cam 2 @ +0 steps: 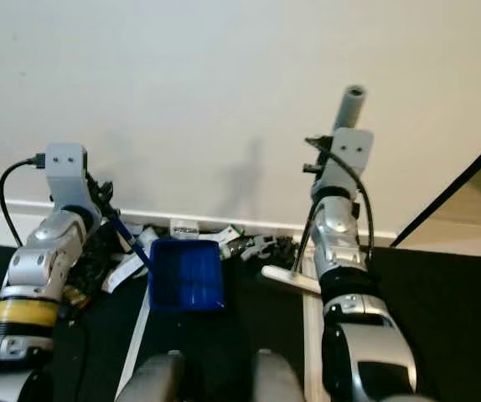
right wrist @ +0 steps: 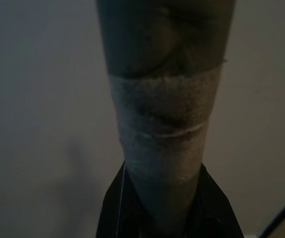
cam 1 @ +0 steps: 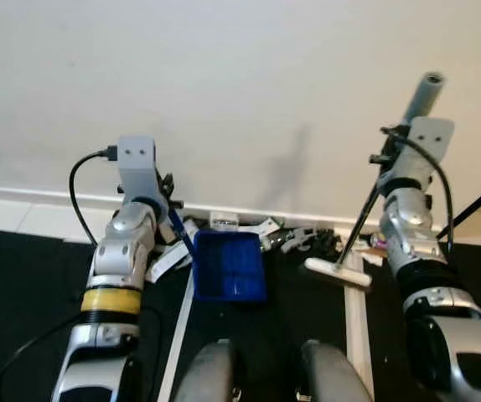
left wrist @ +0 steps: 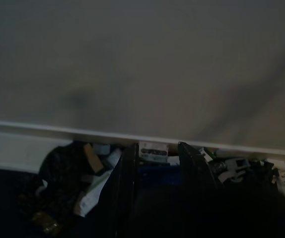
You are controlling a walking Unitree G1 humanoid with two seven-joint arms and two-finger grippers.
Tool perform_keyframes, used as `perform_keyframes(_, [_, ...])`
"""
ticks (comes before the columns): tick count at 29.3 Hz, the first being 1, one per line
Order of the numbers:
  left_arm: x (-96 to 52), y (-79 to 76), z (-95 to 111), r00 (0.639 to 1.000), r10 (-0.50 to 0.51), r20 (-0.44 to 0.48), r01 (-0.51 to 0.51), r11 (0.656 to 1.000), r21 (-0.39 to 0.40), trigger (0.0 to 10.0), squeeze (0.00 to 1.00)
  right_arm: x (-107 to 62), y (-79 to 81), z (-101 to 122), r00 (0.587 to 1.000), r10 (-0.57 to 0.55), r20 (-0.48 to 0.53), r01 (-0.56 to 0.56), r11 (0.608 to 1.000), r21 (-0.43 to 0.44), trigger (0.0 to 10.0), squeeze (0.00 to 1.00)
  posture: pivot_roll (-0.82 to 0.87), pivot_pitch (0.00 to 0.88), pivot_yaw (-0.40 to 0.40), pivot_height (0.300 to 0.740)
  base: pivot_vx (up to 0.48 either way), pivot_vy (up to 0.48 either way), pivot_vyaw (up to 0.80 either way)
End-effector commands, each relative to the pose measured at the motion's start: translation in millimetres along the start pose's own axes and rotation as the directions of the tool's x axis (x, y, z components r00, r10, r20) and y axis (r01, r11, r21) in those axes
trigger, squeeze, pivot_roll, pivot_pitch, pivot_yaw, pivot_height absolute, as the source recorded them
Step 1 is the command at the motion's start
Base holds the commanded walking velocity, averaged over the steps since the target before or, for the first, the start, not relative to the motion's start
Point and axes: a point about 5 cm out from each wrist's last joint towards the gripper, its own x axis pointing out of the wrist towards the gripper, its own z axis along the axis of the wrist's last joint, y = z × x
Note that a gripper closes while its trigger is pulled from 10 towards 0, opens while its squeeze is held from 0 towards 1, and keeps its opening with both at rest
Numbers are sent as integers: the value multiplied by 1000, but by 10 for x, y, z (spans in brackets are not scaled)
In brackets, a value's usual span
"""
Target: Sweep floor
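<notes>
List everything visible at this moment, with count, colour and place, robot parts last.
dustpan: one, blue, on the floor by the wall, handle in the left gripper.
broom: one, grey handle, white head right of the dustpan, held by the right gripper.
litter: scattered paper and dark scraps along the baseboard.
mat: black, on the floor.
wall: white.
left gripper: one, jaws shut on the dustpan handle.
right gripper: one, jaws shut on the broom handle.

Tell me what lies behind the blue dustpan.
Behind the blue dustpan, paper scraps and small litter lie along the white baseboard. Whatever sits directly against its back wall is hidden.
</notes>
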Motion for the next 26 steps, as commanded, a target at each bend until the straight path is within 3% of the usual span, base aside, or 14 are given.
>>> perform_keyframes(1, [3,-24,85,999,-10,35,9,1000,10,10000,0,28,-48,76,999,-18,33,18,1000,7,10000,0,-24,43,53,740,330,-345,0])
perform_keyframes(16, [6,6,71,1000,0,23,-1,1000,8,10000,0,30,-42,74,999,-19,31,18,1000,9,10000,0,-22,44,53,740,348,-320,0])
perform_keyframes(20, [7,22,60,1000,10,14,-10,1000,16,10000,0,31,-44,74,999,-18,31,18,1000,9,10000,0,-22,44,53,740,320,0,0])
perform_keyframes(26, [3,59,55,1000,15,11,-15,1000,12,10000,0,32,-43,77,999,-17,33,17,1000,8,10000,0,-21,43,50,740,0,0,0])
